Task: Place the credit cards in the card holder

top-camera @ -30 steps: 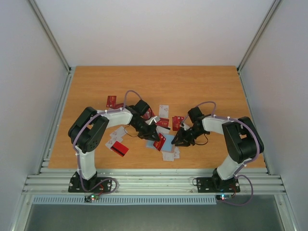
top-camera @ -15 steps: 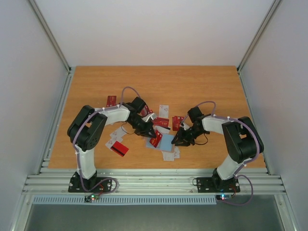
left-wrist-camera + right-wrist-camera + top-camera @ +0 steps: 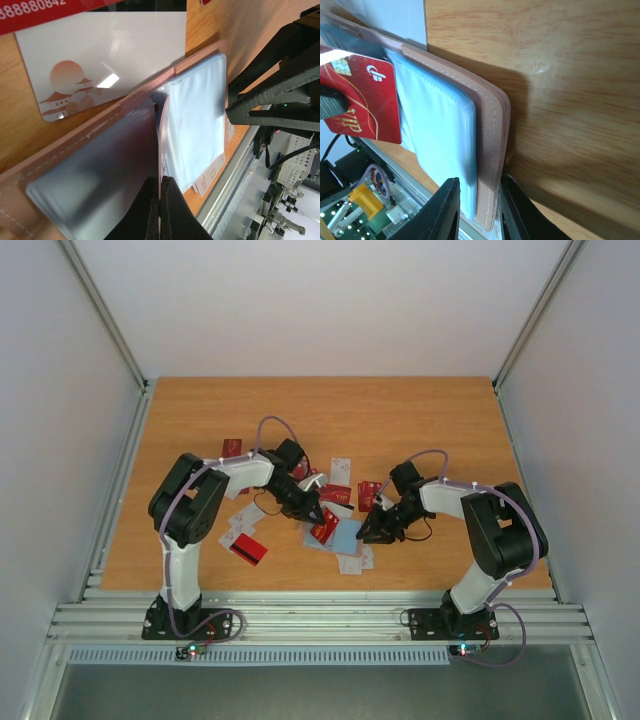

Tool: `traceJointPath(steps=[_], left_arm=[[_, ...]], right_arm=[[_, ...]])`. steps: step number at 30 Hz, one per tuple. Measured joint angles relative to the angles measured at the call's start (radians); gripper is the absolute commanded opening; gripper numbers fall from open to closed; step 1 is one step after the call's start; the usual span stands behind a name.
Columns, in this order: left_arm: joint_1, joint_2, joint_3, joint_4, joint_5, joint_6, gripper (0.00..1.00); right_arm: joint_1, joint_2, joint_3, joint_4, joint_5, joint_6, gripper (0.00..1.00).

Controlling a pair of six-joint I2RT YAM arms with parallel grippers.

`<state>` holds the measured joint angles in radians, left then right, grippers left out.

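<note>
The card holder [image 3: 348,537] lies open on the table, tan cover down and light blue pockets [image 3: 196,115] up. My right gripper [image 3: 372,531] is partly open around its right edge, one finger on the pockets and one against the cover [image 3: 489,140]. My left gripper [image 3: 318,519] is shut on a red credit card [image 3: 325,530] with gold VIP lettering [image 3: 366,97]. It holds the card tilted just above the holder's left half. In the left wrist view this card shows only edge-on between the closed fingers [image 3: 161,186].
Several loose credit cards lie round the holder: a white one with reddish marks [image 3: 100,60], red ones [image 3: 247,550] [image 3: 232,449] [image 3: 340,493], and white ones [image 3: 349,562] [image 3: 341,469]. The aluminium rail [image 3: 320,615] runs along the near table edge.
My left gripper has carried the red card a little to the left and back over the holder, its elbow swinging along. The right gripper and the holder have stayed put.
</note>
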<state>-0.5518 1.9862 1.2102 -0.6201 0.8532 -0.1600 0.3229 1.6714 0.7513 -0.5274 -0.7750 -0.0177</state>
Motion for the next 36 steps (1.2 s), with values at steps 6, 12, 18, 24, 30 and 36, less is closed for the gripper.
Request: traceJointPath(steps=[6,12,18,24,30,36], left_arm=[[0.000,0.024,0.027,-0.041,0.003,0.043,0.00],[-0.002,0.033,0.043,-0.065,-0.002,0.072,0.00],[-0.012,0.049,0.064,-0.086,-0.003,0.090,0.00],[-0.016,0.050,0.068,-0.086,-0.008,0.085,0.00],[-0.017,0.051,0.068,-0.074,-0.005,0.056,0.00],[-0.017,0.058,0.067,-0.036,0.012,0.017,0.00]], right_arm=[[0.000,0.000,0.000,0.000,0.000,-0.002,0.24],[0.000,0.002,0.001,-0.001,0.000,-0.002,0.24],[0.000,0.010,0.010,-0.006,-0.001,-0.002,0.24],[0.000,0.011,0.011,-0.007,-0.001,-0.002,0.24],[0.000,0.012,0.011,-0.007,-0.002,-0.002,0.24],[0.000,0.012,0.011,-0.007,-0.003,-0.002,0.23]])
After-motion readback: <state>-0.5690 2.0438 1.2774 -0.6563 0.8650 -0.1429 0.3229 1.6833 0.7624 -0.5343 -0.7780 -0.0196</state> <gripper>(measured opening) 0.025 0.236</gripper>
